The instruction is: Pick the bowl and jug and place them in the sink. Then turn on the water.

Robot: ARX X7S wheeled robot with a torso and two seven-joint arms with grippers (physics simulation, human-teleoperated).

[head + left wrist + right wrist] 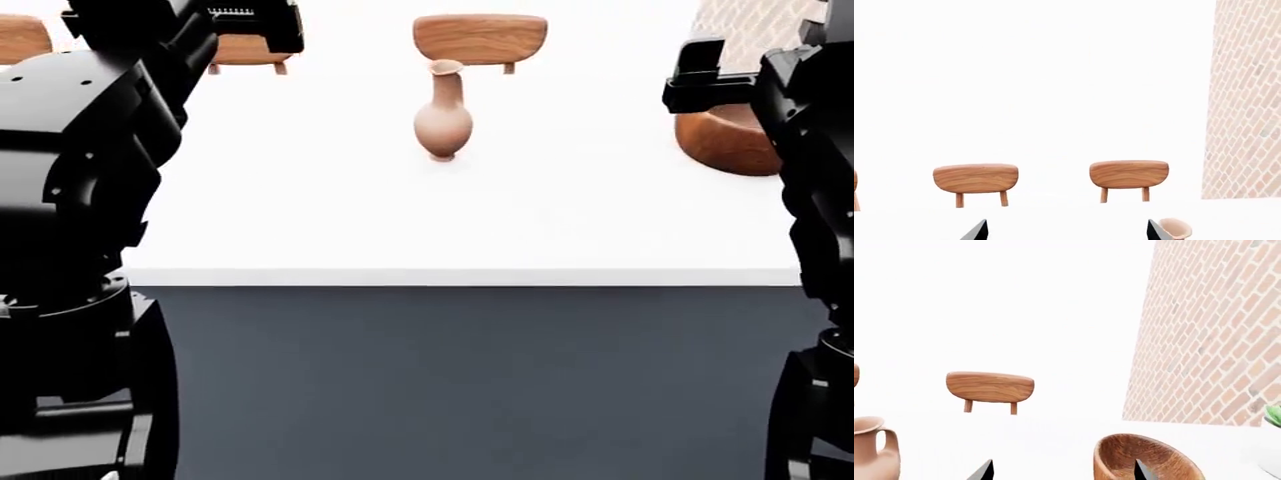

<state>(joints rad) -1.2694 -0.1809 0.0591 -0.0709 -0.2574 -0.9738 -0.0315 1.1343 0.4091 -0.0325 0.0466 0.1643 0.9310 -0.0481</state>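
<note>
- Jug (443, 122) and bowl (722, 142) are both seen resting on the white counter (400, 220), untouched; neither is held, so the picking is judged not yet begun.
- Upright placement of the jug is shown in the head view: its long axis is vertical, the round belly sits on the counter and the narrow neck with its flared lip points up.
- A thin handle is seen on the jug in the right wrist view (874, 450); its exact facing cannot be told.
- The jug is placed near the middle of the counter, well apart from the bowl, which sits toward the robot's right and is partly hidden by the right arm.
- The bowl (1147, 460) is shown with its open mouth tilted toward the right wrist camera, so the grained inside is visible.
- The left gripper (1066, 232) is seen spread wide with nothing between its fingertips; the jug's lip (1175, 227) shows just beside one fingertip.
- The right gripper (1064, 471) is likewise held apart and empty, aimed between jug and bowl.
- Both arms are held raised at the counter's near side, judged a ready stance, each gripper facing its nearest object.
- Wooden chair backs (481, 38) are seen beyond the counter, and a brick wall (1214, 330) at the robot's right.
- The sink is not shown in any view.
</note>
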